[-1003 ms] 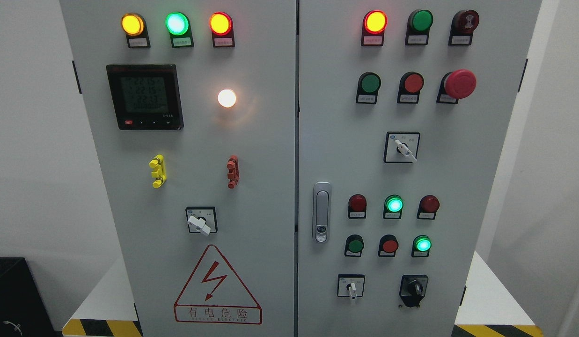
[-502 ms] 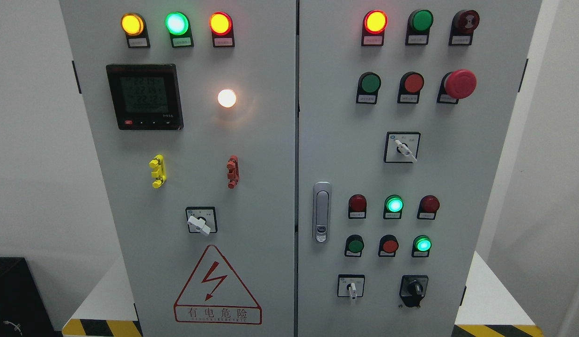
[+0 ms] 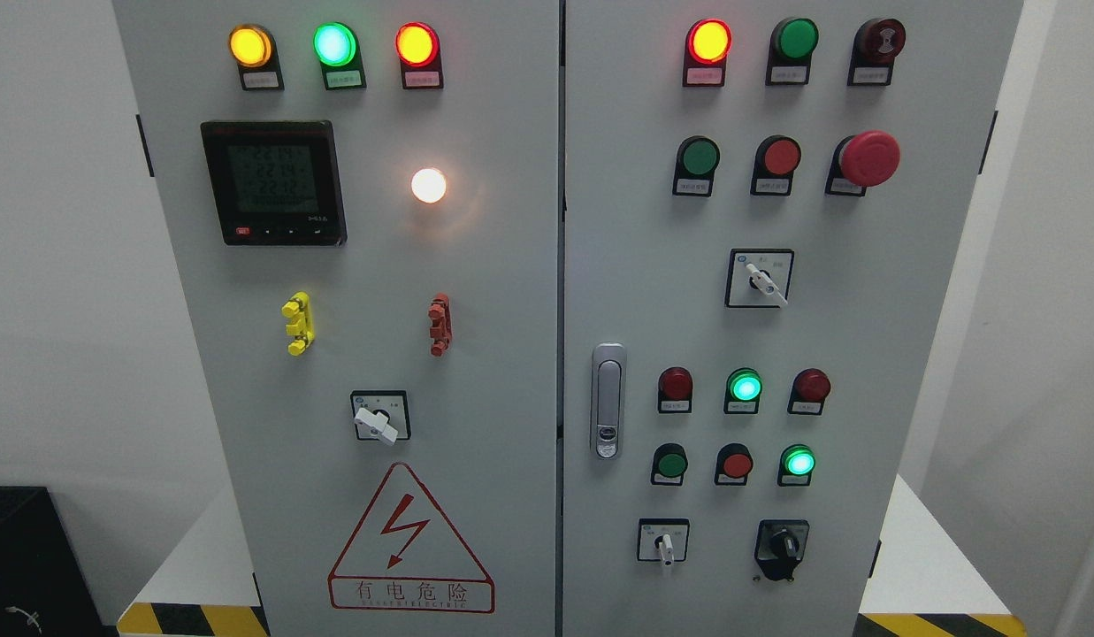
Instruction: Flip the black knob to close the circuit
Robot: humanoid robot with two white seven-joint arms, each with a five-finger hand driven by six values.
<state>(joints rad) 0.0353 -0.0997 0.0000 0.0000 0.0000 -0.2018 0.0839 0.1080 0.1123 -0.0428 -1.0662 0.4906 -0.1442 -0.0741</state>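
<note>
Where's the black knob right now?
Head view: black knob sits at the right door's bottom right, below the lit green lamp, right of a white-handled selector switch.

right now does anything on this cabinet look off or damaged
Nothing stands out. The cabinet doors look shut and unmarked, the lamps and selector switches sit squarely in their places, and the black knob at the lower right looks intact. No robot hand is in view.

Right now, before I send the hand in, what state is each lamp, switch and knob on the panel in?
Black knob: untouched, no hand near.
Top-left lamps: amber, green, red, all lit.
White lamp: lit.
Meter: display on, digits unreadable.
Top-right red lamp: lit.
Green lamp beside it: dark.
Emergency stop: cannot tell whether it is pressed.
Middle green lamp: lit.
Lower green lamp: lit.
Door handle: flush, closed.
Robot hands: not in view.
</note>
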